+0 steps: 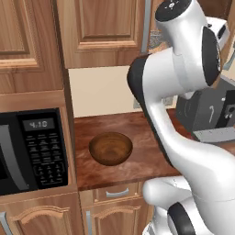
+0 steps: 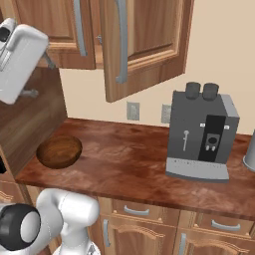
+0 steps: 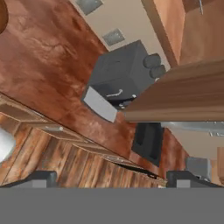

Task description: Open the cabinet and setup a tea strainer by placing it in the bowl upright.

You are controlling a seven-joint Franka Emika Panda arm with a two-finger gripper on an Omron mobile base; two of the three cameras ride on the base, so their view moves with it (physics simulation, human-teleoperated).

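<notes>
Left base view
- Bowl (image 1: pixel 110 148): dark wooden bowl, upright and holding nothing, on the brown countertop (image 1: pixel 133 128), just right of the microwave (image 1: pixel 32 149).
- Cabinet (image 1: pixel 103 27): wide wall cabinet above the bowl; its left door faces the camera with a grey bar handle (image 1: pixel 146 25) at the right edge.
- Arm: white Franka arm rising right of the bowl, covering a small part of the coffee machine (image 1: pixel 206 112).
- Tea strainer: cannot be made out.

Right base view
- Cabinet (image 2: pixel 144 45): right door swung out into the room; left door (image 2: pixel 55 30) flat, closed.
- Bowl (image 2: pixel 59 151): on the countertop (image 2: pixel 129 154), well left of the coffee machine (image 2: pixel 200 134), below the closed door.
- Wall outlets (image 2: pixel 132 110): on the cream wall between bowl and coffee machine.
- Arm: hand's white body at the left edge, above the bowl.

Hand view
- Gripper (image 3: pixel 111 180): two dark fingertips (image 3: pixel 41 177) stand far apart at the bottom edge, spread wide with nothing between them.
- Cabinet door (image 3: pixel 183 96): wooden edge crossing just right of the coffee machine (image 3: pixel 120 74), which appears tilted.
- Countertop (image 3: pixel 48 57): left of the coffee machine, drawer fronts (image 3: pixel 52 127) below it.
</notes>
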